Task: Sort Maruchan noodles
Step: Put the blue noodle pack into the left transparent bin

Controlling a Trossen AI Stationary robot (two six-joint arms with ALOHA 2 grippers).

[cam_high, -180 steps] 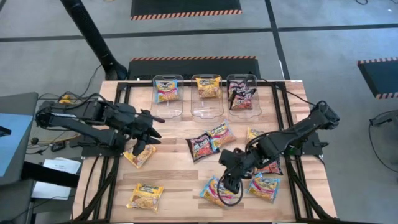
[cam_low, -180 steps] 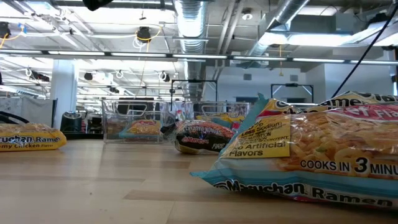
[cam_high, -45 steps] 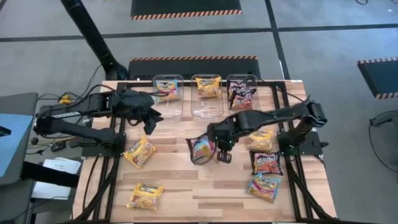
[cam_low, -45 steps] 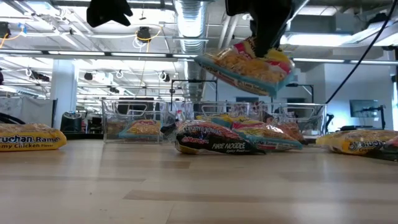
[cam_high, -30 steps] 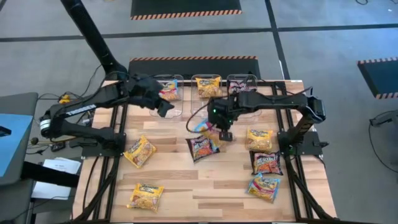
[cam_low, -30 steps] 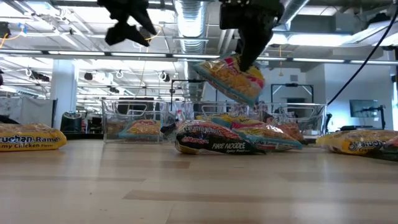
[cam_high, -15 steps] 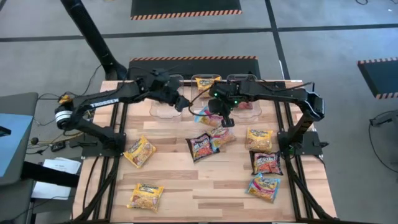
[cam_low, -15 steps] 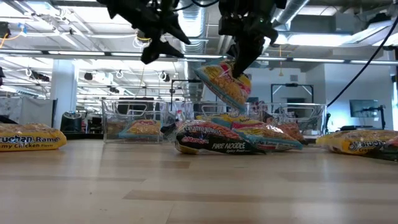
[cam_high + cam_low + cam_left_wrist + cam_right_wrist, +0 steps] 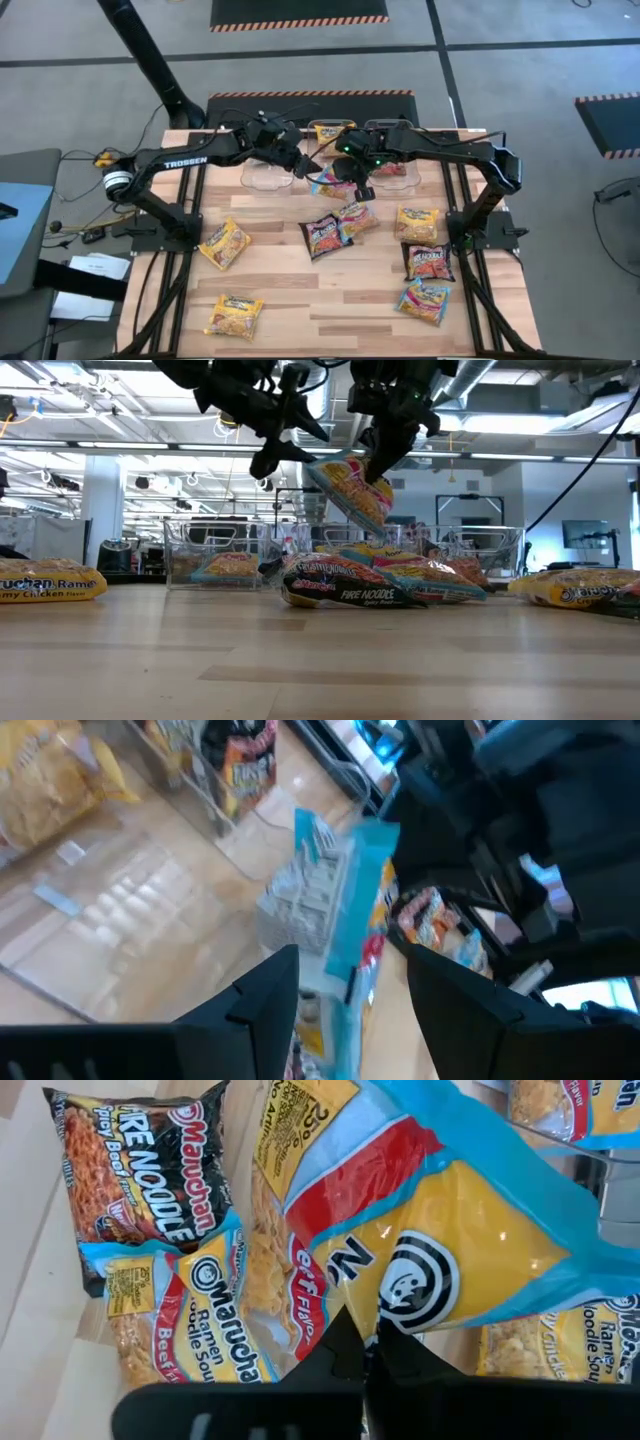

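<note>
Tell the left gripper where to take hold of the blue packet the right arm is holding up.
Take the free lower end of the blue packet, coming from the left gripper's own side. The right gripper pinches the upper end, so the packet hangs tilted in the air with its flat faces exposed. The left gripper's fingers are open beside it, so closing across the thin edge should work.

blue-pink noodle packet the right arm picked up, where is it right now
High view: the blue-pink packet hangs off the table in the right hand, just in front of the middle clear bin, with the open left hand close beside it.
</note>
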